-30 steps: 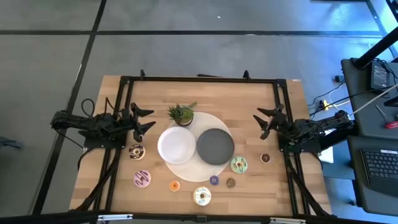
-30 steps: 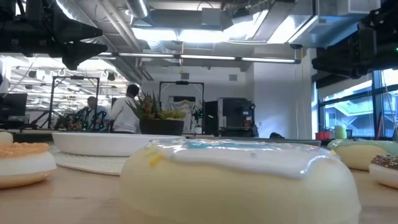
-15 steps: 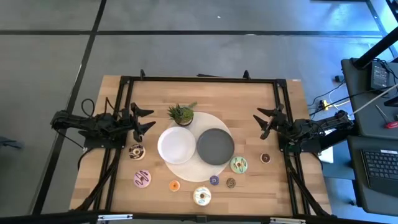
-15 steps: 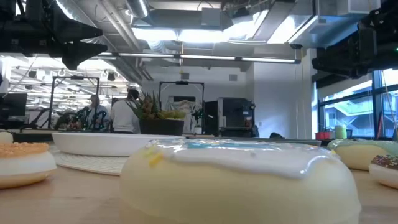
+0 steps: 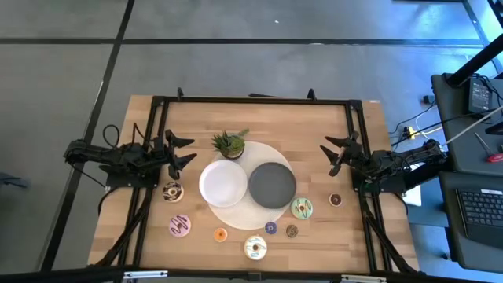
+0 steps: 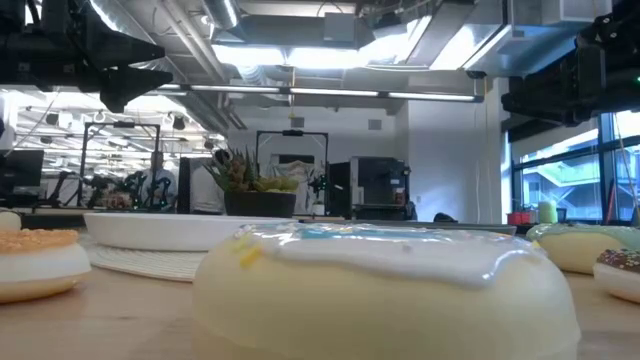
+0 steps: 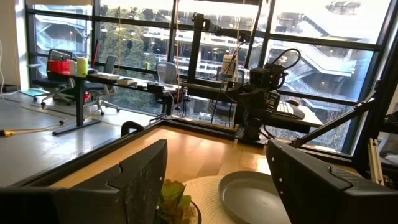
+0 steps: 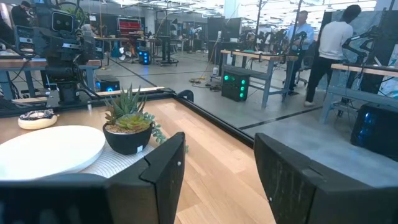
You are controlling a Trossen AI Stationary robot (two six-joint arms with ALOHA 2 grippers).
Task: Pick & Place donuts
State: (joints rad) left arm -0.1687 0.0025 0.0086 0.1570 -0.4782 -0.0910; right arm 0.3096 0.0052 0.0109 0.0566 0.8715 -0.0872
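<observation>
Your left gripper [image 5: 182, 152] waits with fingers spread and empty at the table's left edge. The chocolate-sprinkled donut [image 5: 172, 191] lies flat on the wood just off its fingertips, toward the near edge, the nearest ring to either arm. Being round, it offers no long axis to favour. Your right gripper [image 5: 336, 153] also stands parted, holding nothing. The mini brown donut [image 5: 335, 200] sits near its fingers, with the green-iced donut [image 5: 302, 207] just beyond. The white plate [image 5: 222, 182] and dark grey plate [image 5: 272, 185] lie between both arms.
</observation>
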